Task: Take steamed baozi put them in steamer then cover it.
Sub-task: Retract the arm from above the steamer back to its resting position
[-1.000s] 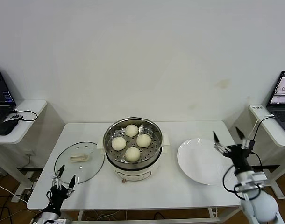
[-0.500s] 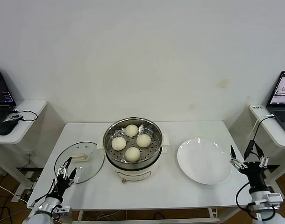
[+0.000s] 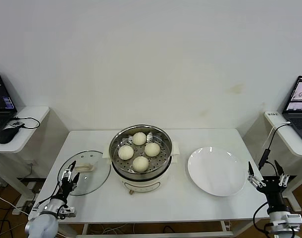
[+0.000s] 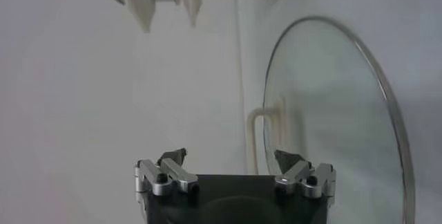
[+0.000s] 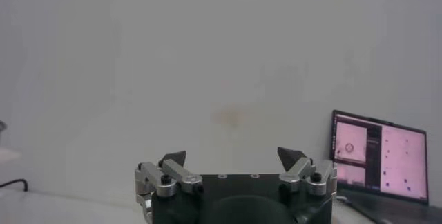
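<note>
Several cream-white baozi lie on the perforated tray inside the steel steamer at the table's middle. The glass cover lies flat on the table left of the steamer, its cream handle up. My left gripper is open at the cover's left rim; in the left wrist view the left gripper stands beside the cover, with nothing between its fingers. My right gripper hangs open and empty past the table's right edge. The right wrist view shows the right gripper facing the wall.
A flat white plate sits right of the steamer on the white table. Side desks with a laptop at the right and a mouse at the left flank the table.
My right gripper has dropped and drawn back from the plate's right rim to beyond the table's edge. My left gripper has moved forward to the cover's left rim, beside the handle.
</note>
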